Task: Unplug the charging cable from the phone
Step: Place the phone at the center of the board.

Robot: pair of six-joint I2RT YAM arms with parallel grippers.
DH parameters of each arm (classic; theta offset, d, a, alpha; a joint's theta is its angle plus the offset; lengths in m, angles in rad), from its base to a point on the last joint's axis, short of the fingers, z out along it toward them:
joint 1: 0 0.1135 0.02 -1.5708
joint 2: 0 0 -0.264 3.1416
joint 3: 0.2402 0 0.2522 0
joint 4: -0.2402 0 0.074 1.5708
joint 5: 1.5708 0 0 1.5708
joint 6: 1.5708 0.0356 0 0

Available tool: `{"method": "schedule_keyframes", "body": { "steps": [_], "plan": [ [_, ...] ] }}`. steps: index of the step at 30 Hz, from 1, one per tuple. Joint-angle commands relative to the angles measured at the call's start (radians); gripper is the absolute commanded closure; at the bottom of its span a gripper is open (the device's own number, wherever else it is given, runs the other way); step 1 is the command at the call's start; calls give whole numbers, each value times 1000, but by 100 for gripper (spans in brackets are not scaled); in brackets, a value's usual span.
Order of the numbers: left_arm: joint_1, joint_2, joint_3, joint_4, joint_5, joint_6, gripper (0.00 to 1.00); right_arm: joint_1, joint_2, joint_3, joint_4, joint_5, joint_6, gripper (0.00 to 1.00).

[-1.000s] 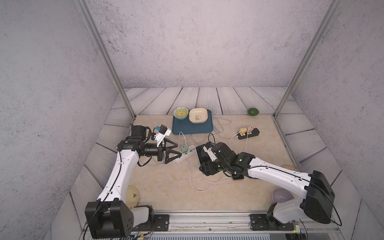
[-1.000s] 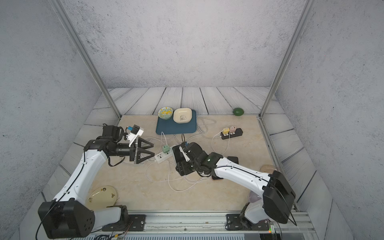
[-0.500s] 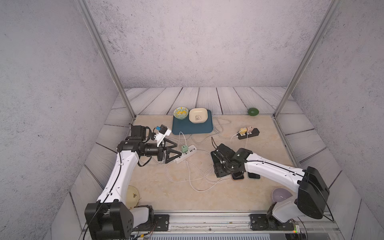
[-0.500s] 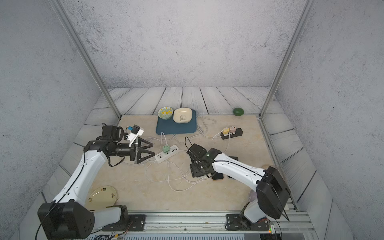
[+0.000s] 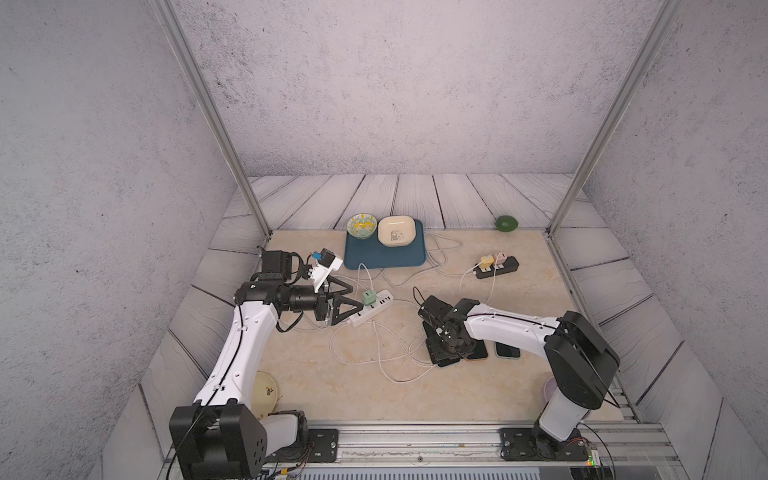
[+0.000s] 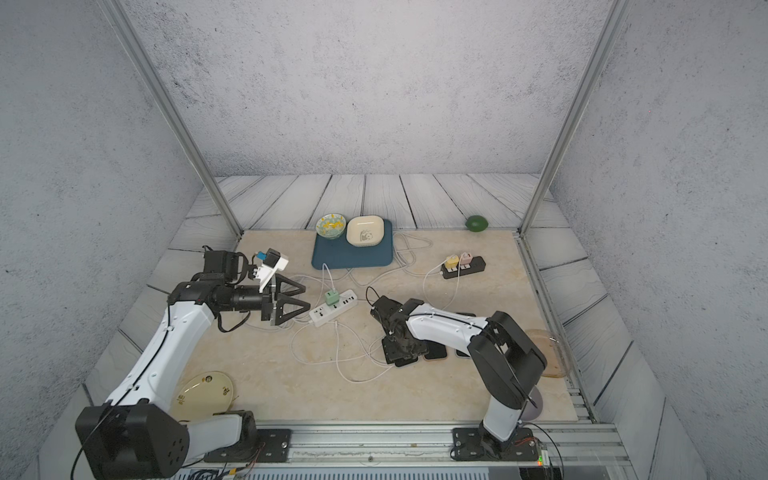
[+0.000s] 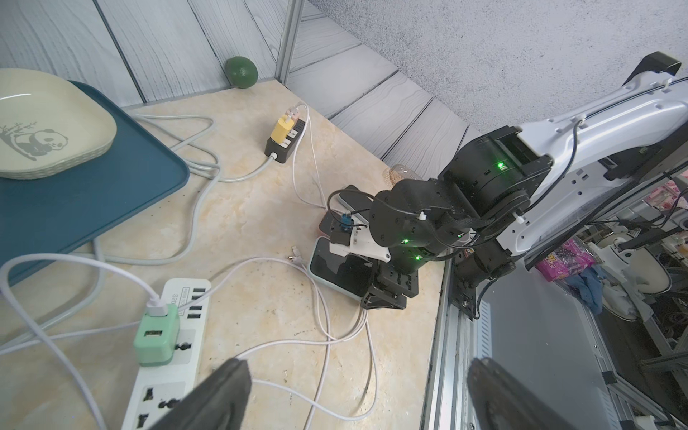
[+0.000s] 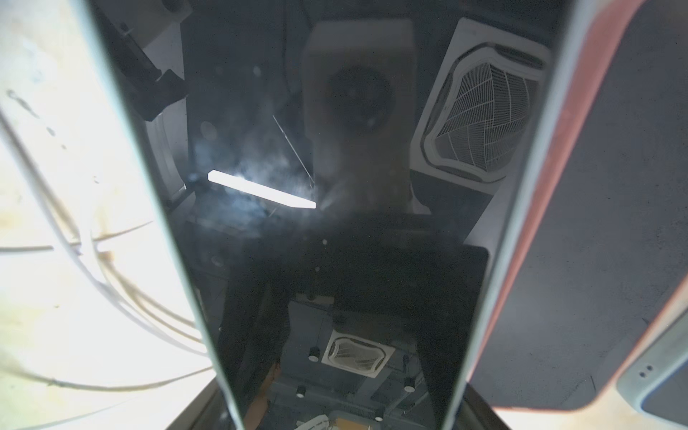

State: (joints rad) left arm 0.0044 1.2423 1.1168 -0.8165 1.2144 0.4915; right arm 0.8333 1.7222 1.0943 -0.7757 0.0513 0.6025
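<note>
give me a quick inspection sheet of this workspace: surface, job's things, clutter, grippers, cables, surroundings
surface: beige marble-look table, bare patches show no spills.
job's things: light-cased phone lies flat beside two more phones; a loose cable end lies just off its corner.
clutter: blue tray holding two bowls, green fruit, yellow plate.
grippers: left gripper open by the white power strip; right gripper straddling the light-cased phone, grip unclear.
cables: white leads loop between both strips and the phones.
surroundings: grey textured walls, metal frame posts.

Glossy glass phone (image 8: 335,223) screen (mirror-like), seemingly matt marble-look tabletop (image 5: 332,395)
</note>
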Motion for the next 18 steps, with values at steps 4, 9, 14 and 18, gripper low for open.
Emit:
{"method": "schedule_keyframes", "body": {
  "steps": [4,9,14,18],
  "plan": [
    [4,-17,-18,33,-22,-25,2,-10,20,-32,37,-6,30,80],
    [4,-17,-23,57,-37,-50,2,-12,23,-44,54,-13,35,69],
    [5,-17,-32,89,-68,-74,2,-13,17,-58,75,-15,38,51],
    [4,-20,-42,109,-90,-81,2,-14,-3,-66,85,-10,42,35]
  ]
}}
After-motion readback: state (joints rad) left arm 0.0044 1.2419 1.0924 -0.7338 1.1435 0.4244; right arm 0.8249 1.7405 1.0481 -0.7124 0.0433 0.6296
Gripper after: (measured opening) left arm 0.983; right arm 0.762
